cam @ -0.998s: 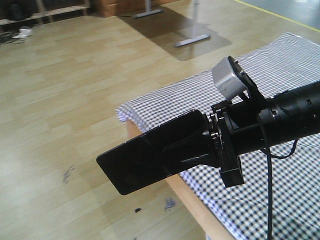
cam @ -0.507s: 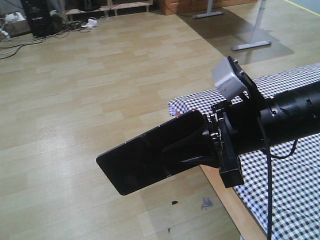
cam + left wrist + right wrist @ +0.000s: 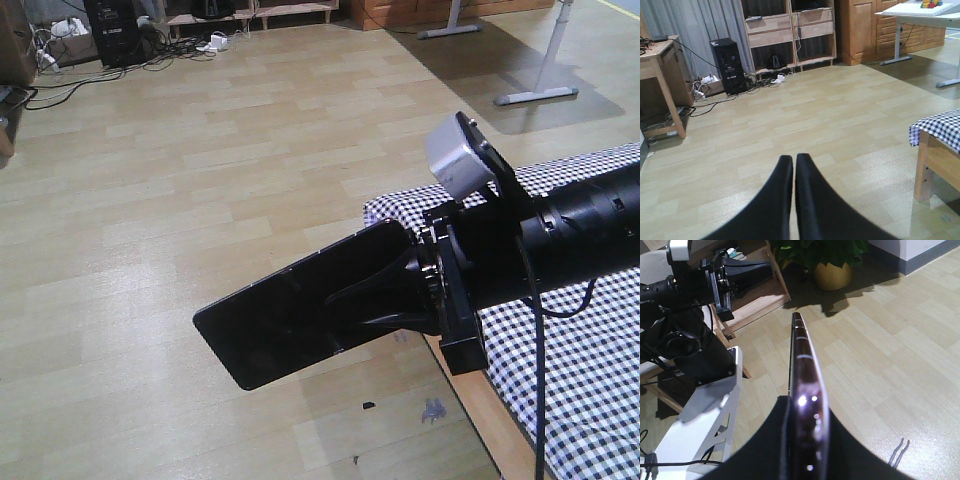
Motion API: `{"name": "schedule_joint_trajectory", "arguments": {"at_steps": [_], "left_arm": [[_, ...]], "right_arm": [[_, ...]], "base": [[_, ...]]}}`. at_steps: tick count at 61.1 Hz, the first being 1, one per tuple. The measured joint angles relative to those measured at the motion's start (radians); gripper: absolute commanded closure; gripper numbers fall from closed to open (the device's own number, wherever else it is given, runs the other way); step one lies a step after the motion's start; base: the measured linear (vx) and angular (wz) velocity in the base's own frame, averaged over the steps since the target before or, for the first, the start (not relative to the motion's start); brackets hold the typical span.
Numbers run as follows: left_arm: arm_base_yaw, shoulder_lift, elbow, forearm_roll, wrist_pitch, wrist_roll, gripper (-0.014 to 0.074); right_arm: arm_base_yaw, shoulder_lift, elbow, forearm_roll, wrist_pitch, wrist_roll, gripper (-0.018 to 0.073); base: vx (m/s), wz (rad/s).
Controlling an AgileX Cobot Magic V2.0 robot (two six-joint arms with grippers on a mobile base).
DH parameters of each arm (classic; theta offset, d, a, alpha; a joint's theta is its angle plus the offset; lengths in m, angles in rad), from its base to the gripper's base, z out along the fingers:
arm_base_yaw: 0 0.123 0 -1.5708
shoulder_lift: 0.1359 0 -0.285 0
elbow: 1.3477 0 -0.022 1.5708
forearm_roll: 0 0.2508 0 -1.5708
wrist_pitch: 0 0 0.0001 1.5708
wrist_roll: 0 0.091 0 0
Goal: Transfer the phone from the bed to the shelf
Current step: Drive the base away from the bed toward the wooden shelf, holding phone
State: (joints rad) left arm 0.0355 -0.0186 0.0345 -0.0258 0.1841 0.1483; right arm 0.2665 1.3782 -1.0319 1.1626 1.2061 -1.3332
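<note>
Bare floor (image 3: 180, 170) lay under the right gripper (image 3: 338, 300), in which the phone (image 3: 258, 338) was clamped, held clear of the bed (image 3: 600, 350) behind it, while the left gripper (image 3: 793, 165) was pinched empty; placement on the shelf (image 3: 771, 37) far ahead was judged outstanding.

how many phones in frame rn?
1. The thin glossy black smartphone is clamped in the right tool, over the wood floor near the corner of the black-and-white checked bed. Out-of-frame bed areas could hide more.

Black computer tower (image 3: 729, 64), tangled cables (image 3: 715, 102) beside it, yellow plant pot (image 3: 832, 276), white table (image 3: 910, 11) bearing possibly toys (image 3: 931, 4)
</note>
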Motion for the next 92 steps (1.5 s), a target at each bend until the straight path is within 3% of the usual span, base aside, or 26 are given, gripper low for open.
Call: {"name": "schedule_joint_trajectory", "arguments": {"at_steps": [92], "left_arm": [[0.0, 0.0, 0.0, 0.0, 0.0, 0.0, 0.0595]], "right_arm": [[0.0, 0.0, 0.0, 0.0, 0.001, 0.0, 0.0562]], "base": [[0.13, 0.18]]}}
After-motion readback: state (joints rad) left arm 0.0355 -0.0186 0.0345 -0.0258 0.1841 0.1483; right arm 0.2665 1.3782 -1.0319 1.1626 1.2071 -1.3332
